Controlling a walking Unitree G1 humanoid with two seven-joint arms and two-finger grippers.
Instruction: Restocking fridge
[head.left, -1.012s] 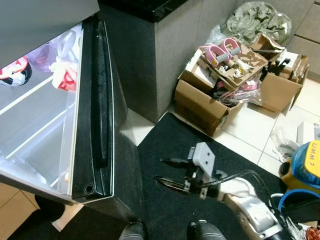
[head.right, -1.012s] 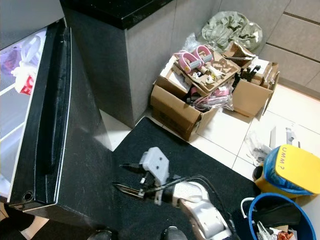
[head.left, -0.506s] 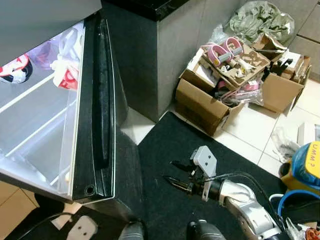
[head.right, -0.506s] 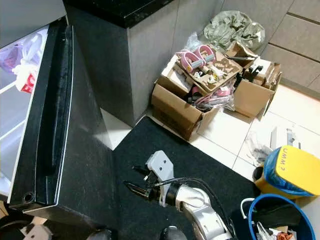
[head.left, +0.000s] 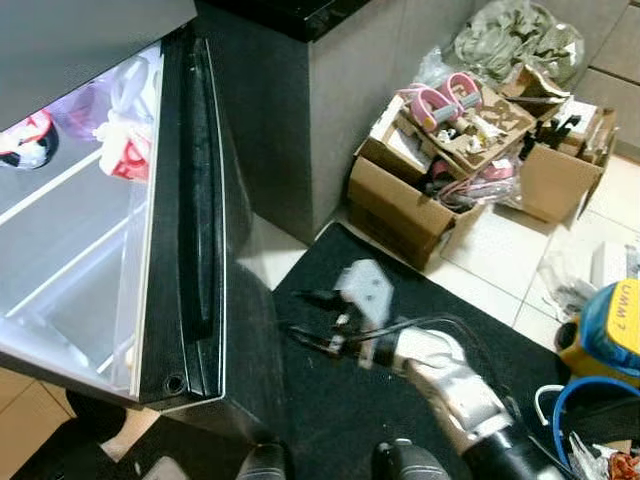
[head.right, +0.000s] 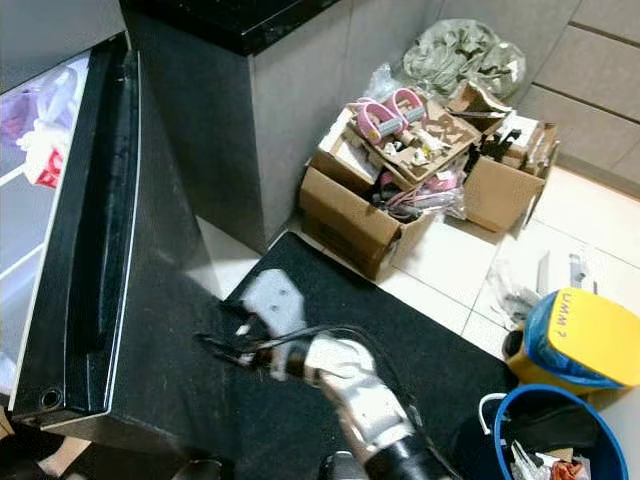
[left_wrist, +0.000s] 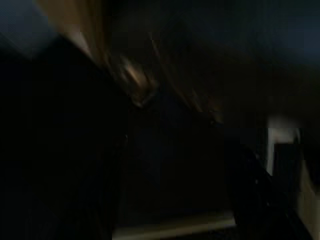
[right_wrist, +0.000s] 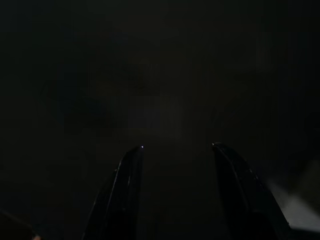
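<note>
Fridge door (head.left: 190, 210) standing open at left, edge-on to the head views; shelves behind with bags (head.left: 120, 130) at the back. Right claw (head.left: 300, 315) empty, fingers apart, swung left since a moment ago, from above the middle of the black mat (head.left: 400, 300) to just beside the door's outer face. Probably reaching for the door, either to shut or reposition it. No stock item in either claw. Cardboard boxes (head.left: 400, 205) close together on the tiled floor beyond the mat's far edge. Left claw: dark, blurred wrist view, state impossible to tell.
</note>
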